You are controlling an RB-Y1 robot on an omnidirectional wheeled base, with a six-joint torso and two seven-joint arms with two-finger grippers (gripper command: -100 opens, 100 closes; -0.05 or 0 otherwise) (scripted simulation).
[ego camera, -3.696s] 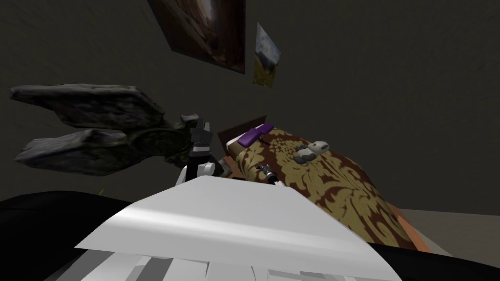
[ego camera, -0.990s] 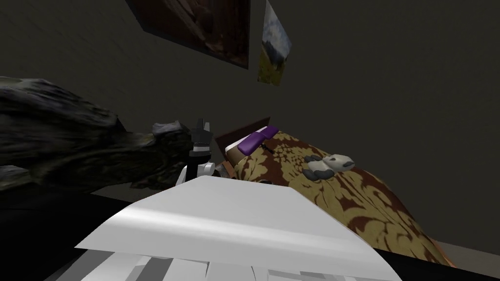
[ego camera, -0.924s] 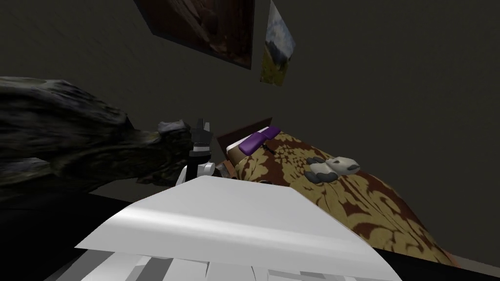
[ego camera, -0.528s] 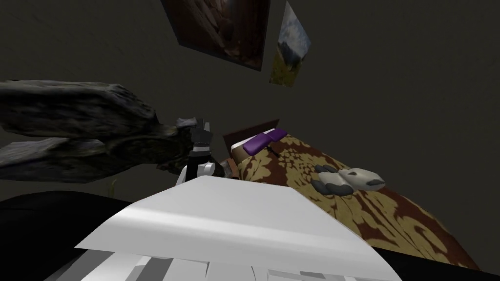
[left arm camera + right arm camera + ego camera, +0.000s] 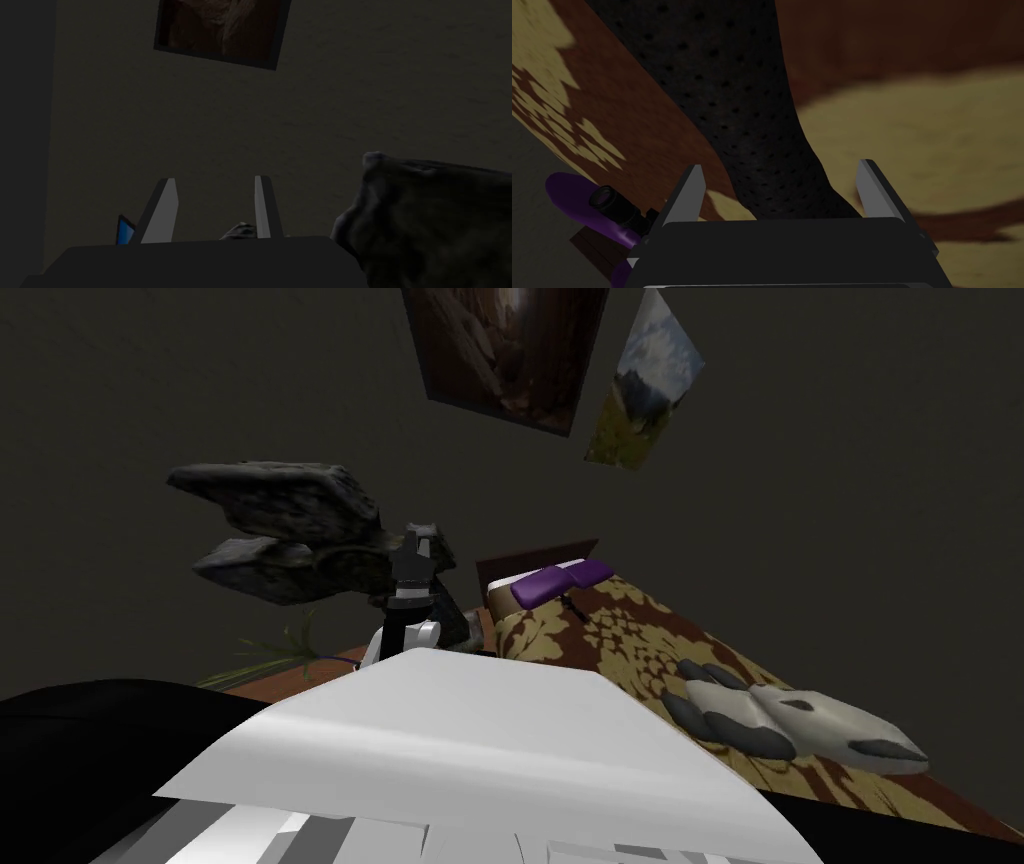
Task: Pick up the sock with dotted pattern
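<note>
Now right claw (image 5: pixel 779 165), spread wide, hovers over dotted sock (image 5: pixel 737 100) on patterned bedspread (image 5: pixel 912 125); purple pillow (image 5: pixel 567 197) nearby.

Sock (image 5: pixel 747 115) black, dotted; bedspread (image 5: pixel 922 130) brown with gold damask; pillows (image 5: pixel 558 580) purple; plush toy (image 5: pixel 800 723) white, grey patches.

Dark wall (image 5: pixel 850 438) w/ 2 pictures (image 5: pixel 505 348), patterned bed (image 5: pixel 620 638)

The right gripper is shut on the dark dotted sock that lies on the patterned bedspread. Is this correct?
No. The right wrist view shows the right gripper open around the dark dotted sock, not shut on it. The sock does lie on the patterned bedspread.
</note>
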